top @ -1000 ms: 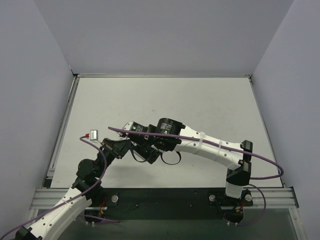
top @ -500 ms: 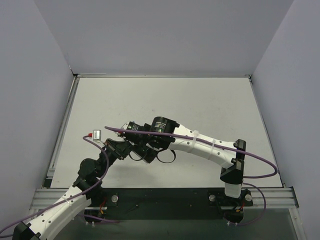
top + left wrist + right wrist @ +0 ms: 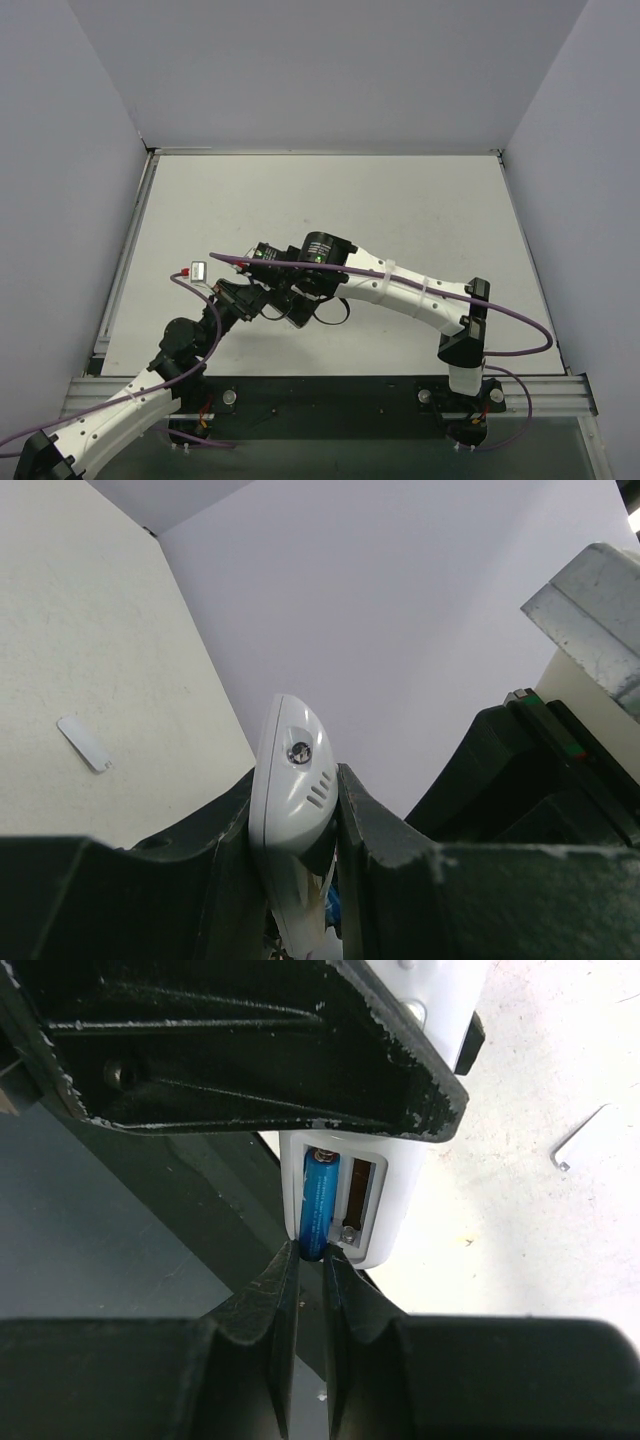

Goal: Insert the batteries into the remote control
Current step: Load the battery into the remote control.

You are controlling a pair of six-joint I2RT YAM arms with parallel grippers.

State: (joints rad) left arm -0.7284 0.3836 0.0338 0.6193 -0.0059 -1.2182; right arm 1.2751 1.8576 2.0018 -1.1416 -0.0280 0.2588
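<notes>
My left gripper [image 3: 295,815] is shut on the white remote control [image 3: 290,780] and holds it on edge above the table. In the right wrist view the remote control [image 3: 405,1185] shows its open battery compartment. A blue battery [image 3: 318,1200] lies along the compartment's left slot, and my right gripper [image 3: 312,1260] is shut on its lower end. The slot beside it [image 3: 362,1188] holds nothing. In the top view the two grippers meet near the table's front left [image 3: 262,300], and the remote is hidden among them.
A small flat white cover [image 3: 84,743] lies loose on the table to the left, and it also shows in the right wrist view [image 3: 585,1135]. The left gripper's black finger [image 3: 250,1050] fills the top of that view. Grey walls enclose the table.
Both arms have barely moved. Both grips are unchanged.
</notes>
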